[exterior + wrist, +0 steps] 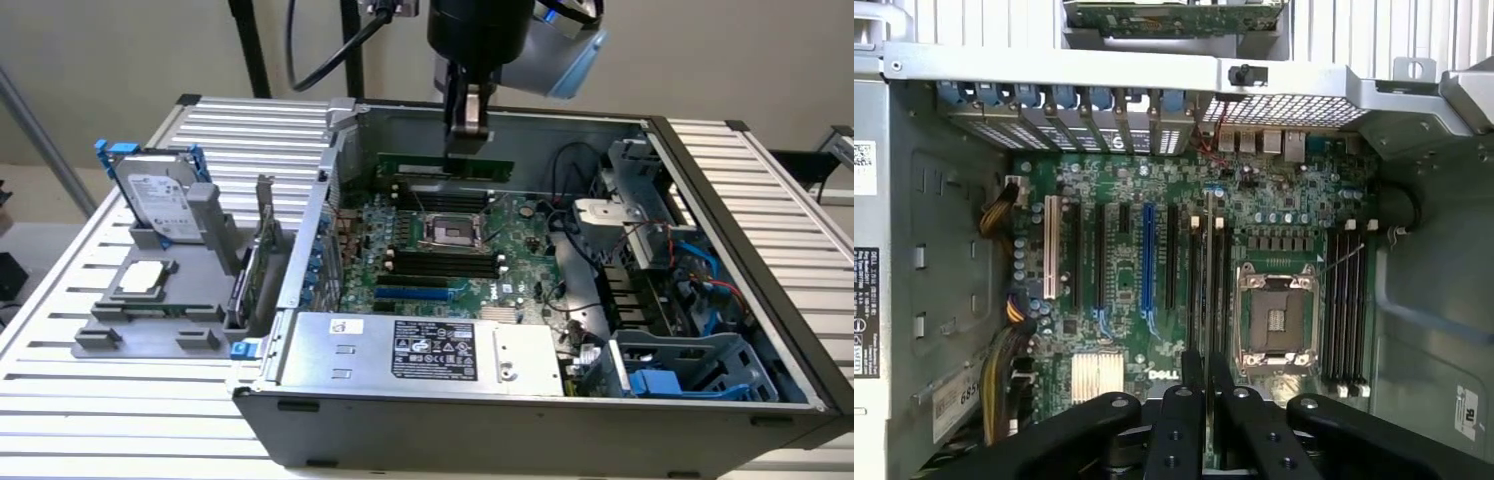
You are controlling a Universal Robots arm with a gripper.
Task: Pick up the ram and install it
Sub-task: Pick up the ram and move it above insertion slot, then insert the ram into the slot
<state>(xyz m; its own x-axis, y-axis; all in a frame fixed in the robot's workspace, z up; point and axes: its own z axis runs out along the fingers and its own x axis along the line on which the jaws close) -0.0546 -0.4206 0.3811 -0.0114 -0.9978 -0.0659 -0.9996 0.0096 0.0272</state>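
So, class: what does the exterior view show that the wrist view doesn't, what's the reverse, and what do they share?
Exterior view's own: the hard drive and processor chip on the grey stand. Wrist view's own: the white slot and the mesh grille on the case wall. Shared: the gripper shut on the ram above the motherboard, and the empty processor socket.

even bright light, soft shadows inside the computer case (467,420), faint glare on the slatted table (134,410)
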